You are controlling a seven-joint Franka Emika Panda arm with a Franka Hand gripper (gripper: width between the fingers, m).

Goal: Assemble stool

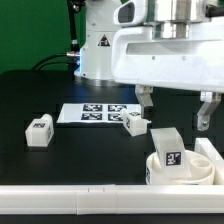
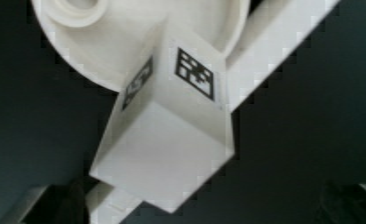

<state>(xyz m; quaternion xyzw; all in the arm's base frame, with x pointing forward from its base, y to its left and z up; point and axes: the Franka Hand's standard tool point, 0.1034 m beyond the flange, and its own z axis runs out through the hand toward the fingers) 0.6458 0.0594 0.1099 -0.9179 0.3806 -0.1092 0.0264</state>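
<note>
The round white seat (image 1: pixel 212 165) lies at the exterior view's lower right, against the rail. One white tagged leg (image 1: pixel 168 152) stands in it, leaning slightly. My gripper (image 1: pixel 175 108) hangs open and empty just above that leg, one finger on each side. In the wrist view the same leg (image 2: pixel 171 130) fills the middle, rising from the seat (image 2: pixel 82 40), with my dark fingertips (image 2: pixel 16 205) at the frame's corners, clear of it. A second leg (image 1: pixel 38 130) lies at the left. A third leg (image 1: pixel 135 122) lies near the middle.
The marker board (image 1: pixel 95 112) lies flat behind the middle leg. A long white border rail (image 1: pixel 70 198) runs along the near table edge. The arm's white base (image 1: pixel 100 45) stands at the back.
</note>
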